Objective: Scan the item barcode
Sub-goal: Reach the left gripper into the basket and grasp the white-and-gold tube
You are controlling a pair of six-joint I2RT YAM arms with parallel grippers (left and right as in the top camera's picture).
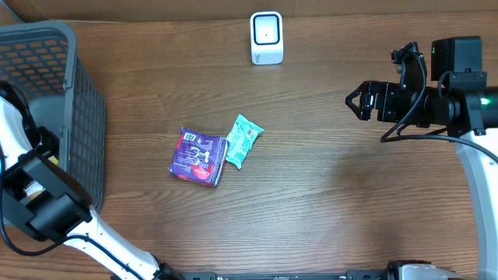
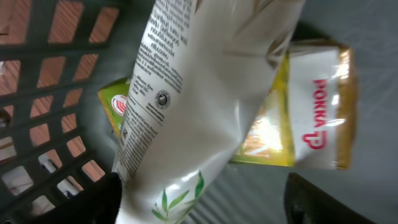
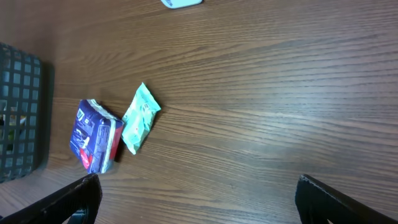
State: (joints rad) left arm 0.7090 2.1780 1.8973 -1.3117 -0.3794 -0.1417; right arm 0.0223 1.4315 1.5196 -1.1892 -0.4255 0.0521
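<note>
We are working in the grey basket (image 1: 47,47), which is sitting at 9 o'clock on the bench (image 1: 327,194). Our left gripper (image 2: 202,202) is reaching down inside it. Its fingers are standing wide apart, one on each side of a white pouch (image 2: 186,106) with small print and green leaves on it. One finger is right beside the pouch and the other is well away from it, so we are not holding anything yet. We are guessing that this pouch is the thing to scan. Under it a yellow and green drink box (image 2: 311,124) is lying flat. The white scanner (image 1: 266,37) is waiting at 12 o'clock on the bench. A purple packet (image 1: 199,156) and a green packet (image 1: 243,141) are lying side by side near the middle. Our right gripper (image 1: 355,101) is hanging wide and empty at 3 o'clock. A few things could go wrong from here. The pouch looks soft and shiny, so it could slide out if we pinch only a thin edge. If we are reaching too deep, we could grab the drink box too and lift both. Our fingers are close to the basket wall, so they could catch in its holes on the way up. We are not seeing a barcode from here. It could end up facing away from the scanner, or get crumpled in our grip, and then the scan would fail.
</note>
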